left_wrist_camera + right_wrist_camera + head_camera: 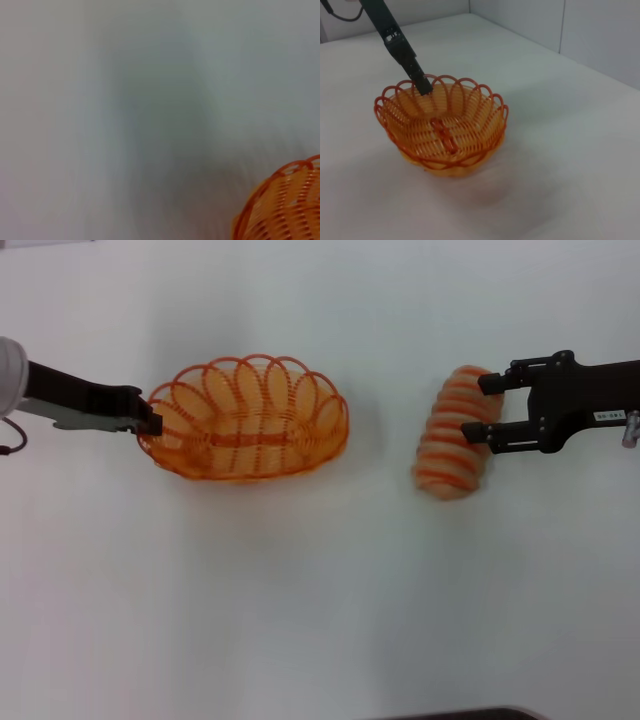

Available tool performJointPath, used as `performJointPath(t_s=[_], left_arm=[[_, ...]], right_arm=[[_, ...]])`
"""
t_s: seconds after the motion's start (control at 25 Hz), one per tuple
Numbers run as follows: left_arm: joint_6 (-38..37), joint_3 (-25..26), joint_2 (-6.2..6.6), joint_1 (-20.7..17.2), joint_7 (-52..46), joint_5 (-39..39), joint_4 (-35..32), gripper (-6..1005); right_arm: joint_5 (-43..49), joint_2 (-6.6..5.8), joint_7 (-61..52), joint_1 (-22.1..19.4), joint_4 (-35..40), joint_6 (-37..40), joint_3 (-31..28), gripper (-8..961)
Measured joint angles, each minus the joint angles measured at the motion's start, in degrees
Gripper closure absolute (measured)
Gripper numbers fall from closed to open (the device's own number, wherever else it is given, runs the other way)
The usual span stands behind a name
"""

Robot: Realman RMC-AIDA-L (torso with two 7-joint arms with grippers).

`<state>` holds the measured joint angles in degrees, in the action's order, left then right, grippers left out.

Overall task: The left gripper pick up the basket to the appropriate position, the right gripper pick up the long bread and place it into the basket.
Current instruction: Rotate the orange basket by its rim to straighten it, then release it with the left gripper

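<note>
The orange wire basket is left of centre in the head view. My left gripper is shut on its left rim; the right wrist view shows its black fingers on the far rim of the basket, which looks tilted and slightly off the table. The left wrist view shows only a corner of the basket. The long bread lies lengthwise away from me on the right. My right gripper reaches in from the right, its fingers open at the bread's far half.
The white table extends all around. A gap of bare table separates the basket from the bread. A white wall stands behind the table's far edge in the right wrist view.
</note>
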<state>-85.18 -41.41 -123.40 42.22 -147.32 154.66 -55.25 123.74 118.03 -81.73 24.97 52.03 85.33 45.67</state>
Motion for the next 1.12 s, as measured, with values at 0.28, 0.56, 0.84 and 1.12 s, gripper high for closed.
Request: performJointPath(t_s=[0.28, 0.56, 0.84, 1.12], left_arm=[[0.8, -1.0, -0.49, -0.7, 0.3, -3.0, 0.2, 928], [3.4, -3.7, -0.8, -1.5, 0.0, -5.1, 1.0, 928], [6.1, -6.8, -0.82, -2.2, -0.3, -5.4, 1.4, 929], [7.7, -7.6, -0.92, -2.6, -0.4, -5.4, 2.1, 929]], right_arm=[[0.0, -0.07, 0.0, 0.1, 0.0, 0.0, -0.4, 241], [0.1, 0.1, 0.0, 0.1, 0.0, 0.0, -0.4, 242], [0.1, 0.37, 0.6, 0.1, 0.0, 0.0, -0.4, 241], [0.0, 0.45, 0.9, 0.1, 0.0, 0.0, -0.5, 240]])
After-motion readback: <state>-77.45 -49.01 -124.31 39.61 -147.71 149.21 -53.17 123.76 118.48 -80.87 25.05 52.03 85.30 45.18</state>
